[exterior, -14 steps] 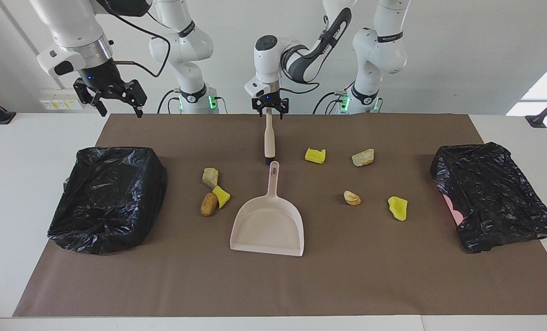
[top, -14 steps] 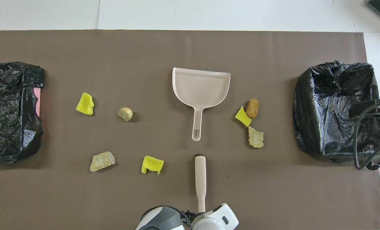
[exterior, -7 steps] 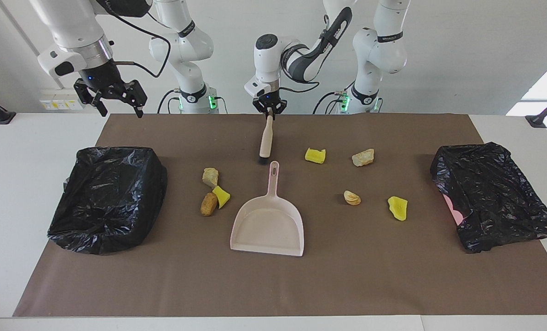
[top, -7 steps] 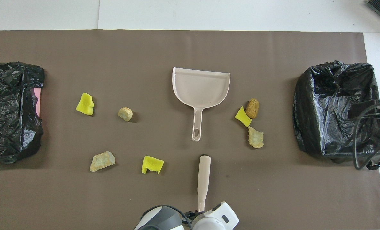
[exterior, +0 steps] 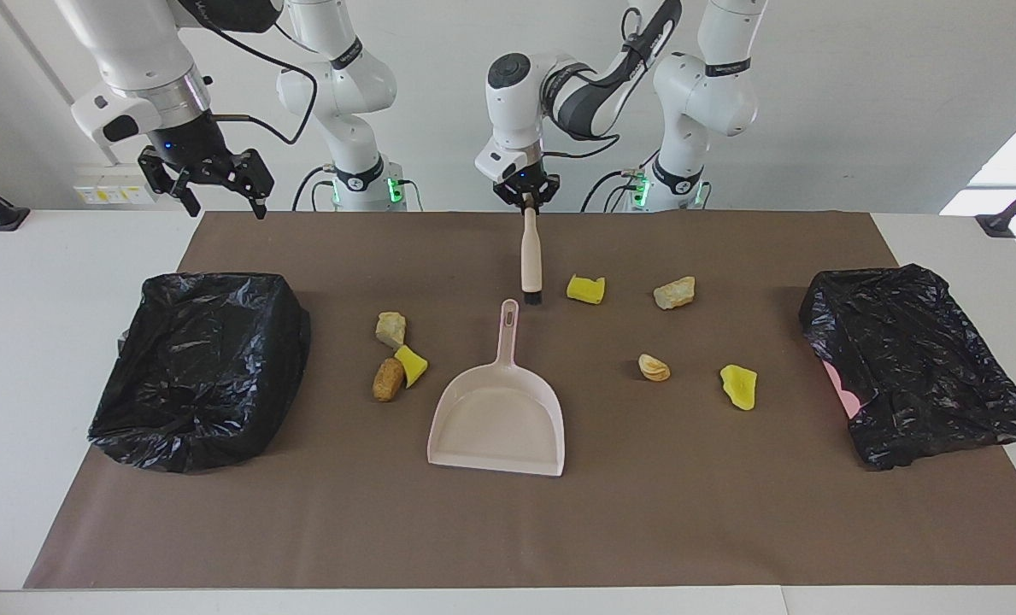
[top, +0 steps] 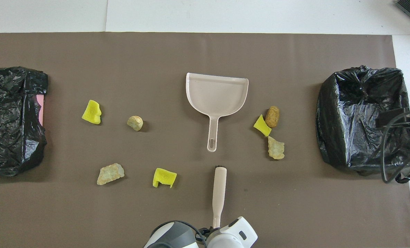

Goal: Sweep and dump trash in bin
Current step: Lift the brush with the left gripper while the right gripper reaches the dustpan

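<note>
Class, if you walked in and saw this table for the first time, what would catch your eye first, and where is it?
Probably the left hand, shut on the handle of a pale brush hanging bristles-down just off the mat, close to the dustpan handle's tip. Next, the bright yellow chunks among the scattered trash, and the two black-bagged bins, one at each end of the table.

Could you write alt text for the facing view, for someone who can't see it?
The left gripper holds a pale brush by its handle tip, hanging over a brown mat above a pink dustpan. Seven lumps of trash are scattered between two black-lined bins. The right gripper waits open, raised.
</note>
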Robot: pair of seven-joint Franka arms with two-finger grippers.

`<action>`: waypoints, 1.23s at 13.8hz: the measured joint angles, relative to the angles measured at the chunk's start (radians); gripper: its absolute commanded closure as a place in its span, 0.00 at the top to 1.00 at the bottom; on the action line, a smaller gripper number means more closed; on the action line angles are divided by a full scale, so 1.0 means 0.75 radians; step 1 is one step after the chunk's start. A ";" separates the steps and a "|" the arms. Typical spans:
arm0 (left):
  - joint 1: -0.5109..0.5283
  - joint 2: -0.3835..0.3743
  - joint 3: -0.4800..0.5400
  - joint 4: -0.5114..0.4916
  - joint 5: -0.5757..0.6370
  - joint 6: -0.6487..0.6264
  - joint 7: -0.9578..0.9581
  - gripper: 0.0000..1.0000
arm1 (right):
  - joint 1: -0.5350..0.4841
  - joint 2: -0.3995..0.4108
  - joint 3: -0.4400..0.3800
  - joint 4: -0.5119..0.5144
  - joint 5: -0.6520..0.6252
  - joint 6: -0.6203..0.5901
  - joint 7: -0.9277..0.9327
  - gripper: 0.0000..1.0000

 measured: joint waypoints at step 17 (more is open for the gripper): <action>1.085 0.071 0.022 0.133 0.315 0.110 0.868 0.00 | 0.399 0.210 0.040 -0.137 0.006 0.424 0.523 1.00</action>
